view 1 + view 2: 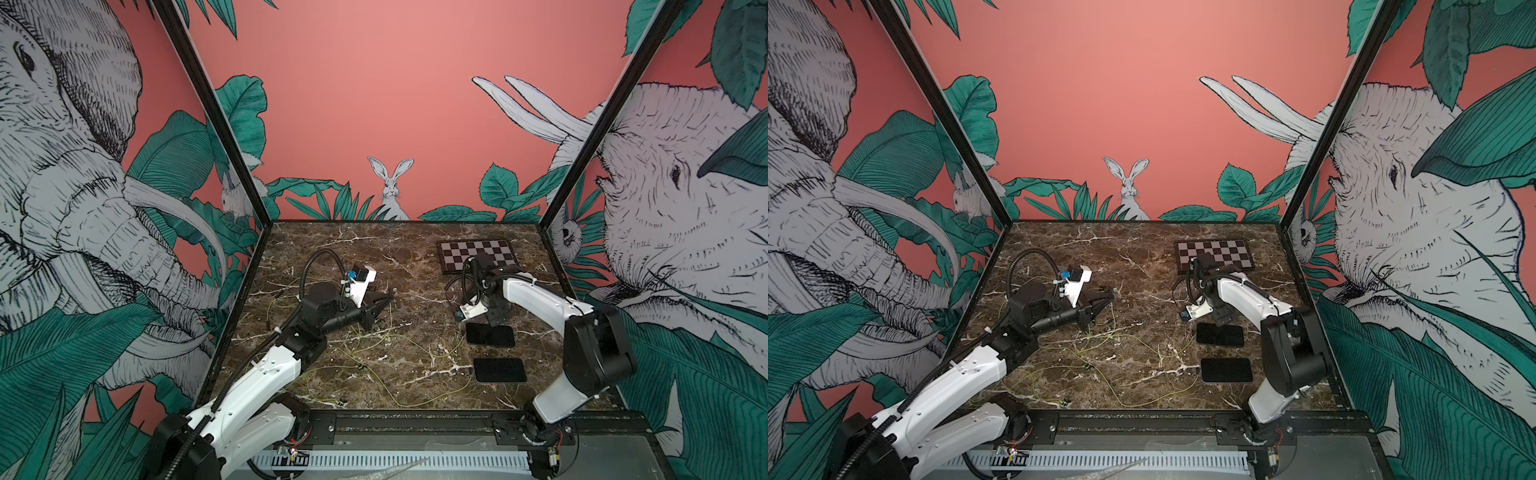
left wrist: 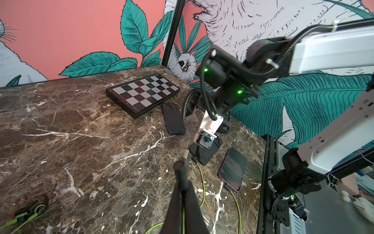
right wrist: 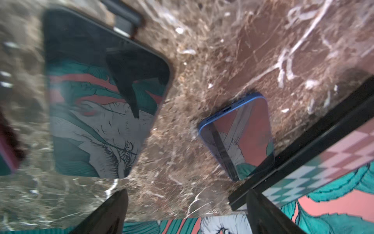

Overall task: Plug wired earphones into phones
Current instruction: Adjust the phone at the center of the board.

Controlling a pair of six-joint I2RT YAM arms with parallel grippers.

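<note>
Down at the lower centre of the left wrist view, the left gripper (image 2: 180,167) is pressed together. A yellow-green line runs between its fingers, so I judge it is clamped on a cord of the wired earphones (image 2: 183,218). One pair of earbuds (image 2: 33,209) lies loose on the marble table (image 2: 81,131) at the lower left of that view.

A little further, at the lower right, the nearest phone (image 2: 232,169) lies flat with a dark plug (image 2: 228,186) at its end and a green cord leaving it. Beside it, the middle phone (image 2: 202,154) shows a second plug (image 2: 195,160) in the same way. These two look already connected, although I cannot check how deep the plugs sit.

The right gripper (image 3: 186,191) hangs just above this area with its fingers wide apart and nothing between them.

Further still, the blue phone (image 3: 240,137) lies right of centre in the right wrist view, just beside the chessboard (image 2: 142,95). Its port is empty, so I think one connection is left, probably with the cord in the left gripper.

I can read no brand, label or writing anywhere; the screens show only reflections of the painted walls.
</note>
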